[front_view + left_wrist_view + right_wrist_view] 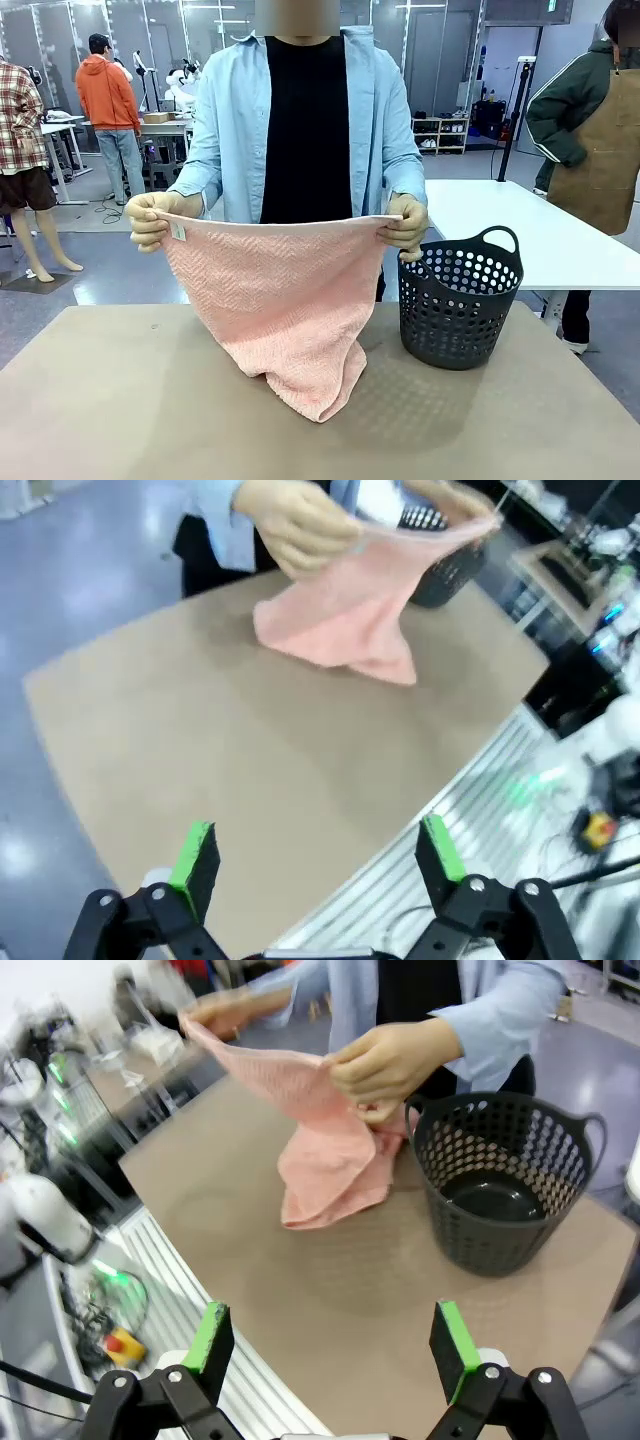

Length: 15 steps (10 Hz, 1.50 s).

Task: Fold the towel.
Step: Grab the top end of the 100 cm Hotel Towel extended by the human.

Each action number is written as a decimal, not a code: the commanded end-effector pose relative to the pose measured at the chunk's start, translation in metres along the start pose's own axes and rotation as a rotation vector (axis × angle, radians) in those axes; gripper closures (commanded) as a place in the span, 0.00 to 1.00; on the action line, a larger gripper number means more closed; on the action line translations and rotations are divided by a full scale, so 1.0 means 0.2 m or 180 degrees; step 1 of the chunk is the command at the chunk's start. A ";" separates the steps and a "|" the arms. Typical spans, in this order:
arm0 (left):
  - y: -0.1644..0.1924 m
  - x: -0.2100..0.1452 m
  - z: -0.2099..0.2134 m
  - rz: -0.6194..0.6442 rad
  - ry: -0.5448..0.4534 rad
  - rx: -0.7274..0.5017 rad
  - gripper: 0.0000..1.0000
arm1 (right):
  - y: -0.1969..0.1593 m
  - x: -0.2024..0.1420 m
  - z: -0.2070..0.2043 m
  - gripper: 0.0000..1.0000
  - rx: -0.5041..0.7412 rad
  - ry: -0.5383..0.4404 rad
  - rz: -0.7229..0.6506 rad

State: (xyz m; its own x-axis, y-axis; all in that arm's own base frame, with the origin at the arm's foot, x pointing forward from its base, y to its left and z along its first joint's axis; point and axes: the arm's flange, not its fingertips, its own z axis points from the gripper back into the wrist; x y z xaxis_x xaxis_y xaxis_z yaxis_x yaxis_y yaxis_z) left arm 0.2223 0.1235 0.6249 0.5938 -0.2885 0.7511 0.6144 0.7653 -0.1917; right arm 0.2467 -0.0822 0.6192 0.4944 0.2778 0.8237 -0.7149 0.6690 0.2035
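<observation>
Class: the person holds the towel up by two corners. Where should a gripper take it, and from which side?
Probably the taut top edge of the towel, just inside a hand, coming level from the robot's side: it hangs stretched straight in the air, while the lower end lies bunched on the table.

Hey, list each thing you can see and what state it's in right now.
towel: held up by two corners, lower end bunched on the table.
basket: upright, empty.
left gripper: open, holding nothing.
right gripper: open, holding nothing.
person's hands: each pinching a top corner.
</observation>
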 end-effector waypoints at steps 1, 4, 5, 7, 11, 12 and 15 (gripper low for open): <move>-0.12 0.10 -0.16 -0.0603 0.0337 0.0498 0.00 | 0.12 0.08 -0.20 0.00 -0.0499 0.0287 0.0566; -0.29 0.27 -0.37 -0.1219 0.0723 0.0730 0.00 | 0.27 0.25 -0.41 0.00 -0.0650 0.0553 0.0983; -0.32 0.29 -0.45 -0.1353 0.0820 0.0755 0.00 | 0.29 0.28 -0.45 0.00 -0.0629 0.0592 0.1060; -0.35 0.32 -0.51 -0.1378 0.0803 0.0687 0.00 | 0.30 0.30 -0.49 0.00 -0.0632 0.0575 0.1099; -0.38 0.30 -0.51 -0.1454 0.0846 0.0678 0.00 | 0.34 0.29 -0.48 0.00 -0.0636 0.0581 0.1207; -0.38 0.30 -0.51 -0.1454 0.0846 0.0678 0.00 | 0.34 0.29 -0.48 0.00 -0.0636 0.0581 0.1207; -0.60 0.54 -0.51 -0.2608 0.0994 0.0825 0.00 | 0.43 0.47 -0.53 0.00 -0.0663 0.0771 0.1718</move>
State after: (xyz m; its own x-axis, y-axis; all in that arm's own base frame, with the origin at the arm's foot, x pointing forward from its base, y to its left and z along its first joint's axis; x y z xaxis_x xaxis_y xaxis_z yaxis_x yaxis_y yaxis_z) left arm 0.2585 -0.0357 0.6414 0.2674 -0.8480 0.4577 0.7984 0.4609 0.3874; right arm 0.2758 0.0519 0.6404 0.2548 0.6869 0.6806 -0.7917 0.5524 -0.2611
